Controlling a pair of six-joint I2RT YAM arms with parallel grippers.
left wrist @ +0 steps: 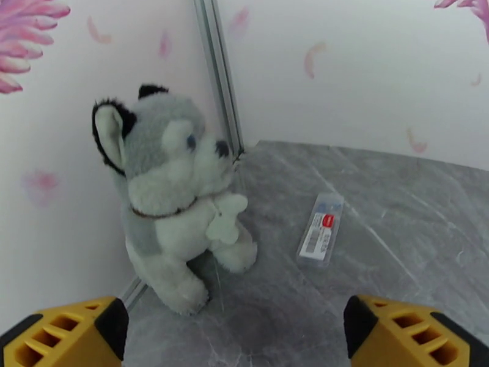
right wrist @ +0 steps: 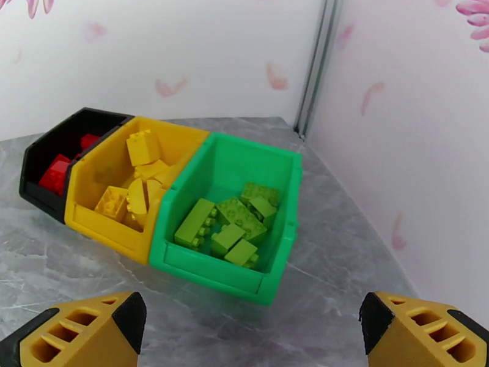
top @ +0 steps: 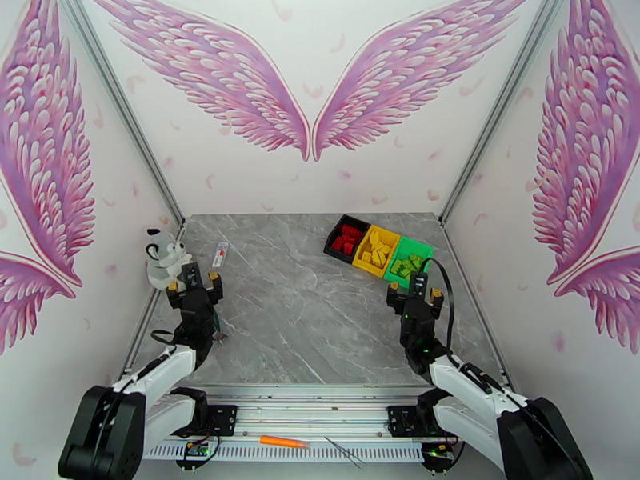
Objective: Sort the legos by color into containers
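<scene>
Three bins stand in a row at the table's back right: a black bin (top: 344, 233) (right wrist: 36, 178) with red legos (top: 347, 238) (right wrist: 56, 171), a yellow bin (top: 373, 265) (right wrist: 116, 233) with yellow legos (top: 376, 251) (right wrist: 136, 185), and a green bin (top: 410, 249) (right wrist: 202, 264) with light green legos (top: 408, 268) (right wrist: 229, 224). My right gripper (top: 414, 295) (right wrist: 250, 334) is open just in front of the green bin, holding nothing. Over at the left side of the table my left gripper (top: 193, 282) (left wrist: 235, 334) is open and holds nothing.
A grey-white plush dog (top: 164, 256) (left wrist: 174, 203) sits in the back left corner against the wall. A small clear packet with a white-and-red label (top: 220, 256) (left wrist: 321, 230) lies beside it. An orange tool (top: 284, 442) and tweezers (top: 346, 452) rest on the rail by the arm bases.
</scene>
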